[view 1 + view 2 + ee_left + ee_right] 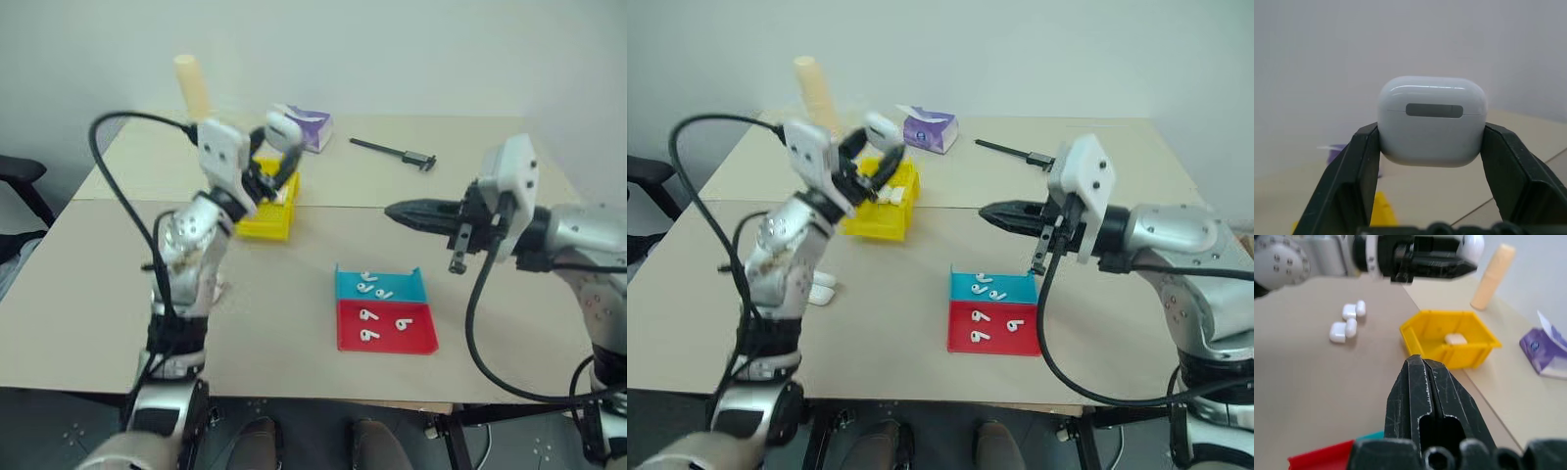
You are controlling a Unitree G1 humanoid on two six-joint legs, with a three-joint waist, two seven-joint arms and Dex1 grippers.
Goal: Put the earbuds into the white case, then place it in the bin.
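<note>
White case (1432, 120), lid closed, sits pinched between your left gripper (277, 157) fingers, raised over the yellow bin (1449, 338), which already holds one case. Your right gripper (1431, 382) is clamped empty, above the table (294, 284).

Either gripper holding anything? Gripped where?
Left gripper pinches the closed white case by its two lower side walls. Right gripper is shut, empty.

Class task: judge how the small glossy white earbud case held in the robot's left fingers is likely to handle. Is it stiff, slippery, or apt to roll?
The small glossy white rounded earbud case probably stays stiff: the black left fingers pinch its sides without denting it. Its shiny, curved shell looks slippery, so it might squirm out. Set down flat, it would likely slide rather than roll.
</note>
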